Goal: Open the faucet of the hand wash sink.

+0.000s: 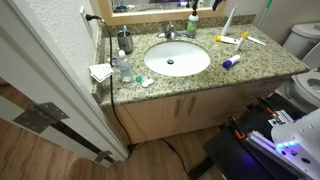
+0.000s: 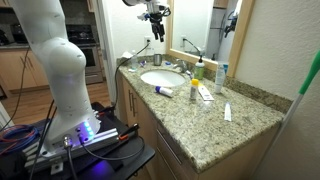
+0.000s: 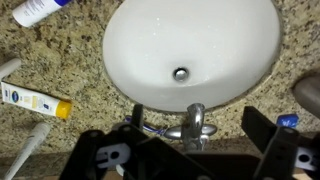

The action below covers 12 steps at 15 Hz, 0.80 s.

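one gripper (image 2: pixel 153 12) hangs high above the vanity in an exterior view, well apart from everything on the granite counter (image 2: pixel 235 120). the wrist view looks straight down between its two dark fingers (image 3: pixel 105 155), which are spread wide with nothing held between them. the faucet (image 3: pixel 195 122), a small chrome tap, shows in that gap at the lower edge of the wrist view. it stands on the back rim of the hand wash sink (image 3: pixel 150 40), on the mirror side, with its spout aimed toward the drain (image 3: pixel 181 72). the wide spread is probably kept so that the lever can pass between the fingers on the way down, and the centring over the tap reads as alignment before descent. no water shows in the basin, so the task appears barely begun. the next move likely calls for lowering until one finger meets the lever, then lifting or pushing it; which way the lever travels is too small to tell. smooth chrome may let a finger slide off. a green bottle (image 2: pixel 198 68) stands near the tap and a toothpaste tube (image 3: pixel 35 100) lies beside the basin, so a skewed descent could knock either.
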Each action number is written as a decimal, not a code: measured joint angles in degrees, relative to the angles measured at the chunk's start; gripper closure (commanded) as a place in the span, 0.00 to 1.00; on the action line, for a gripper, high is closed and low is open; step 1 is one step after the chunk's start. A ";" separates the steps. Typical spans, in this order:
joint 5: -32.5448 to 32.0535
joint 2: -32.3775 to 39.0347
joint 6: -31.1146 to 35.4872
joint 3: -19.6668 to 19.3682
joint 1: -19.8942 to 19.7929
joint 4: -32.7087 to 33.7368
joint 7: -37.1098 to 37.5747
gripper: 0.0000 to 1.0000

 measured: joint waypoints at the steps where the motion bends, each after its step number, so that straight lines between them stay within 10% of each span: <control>1: -0.18 1.35 -0.02 0.00 0.01 1.47 1.08 0.00; 12: -10.40 13.22 10.42 -2.52 1.21 9.67 10.08 0.00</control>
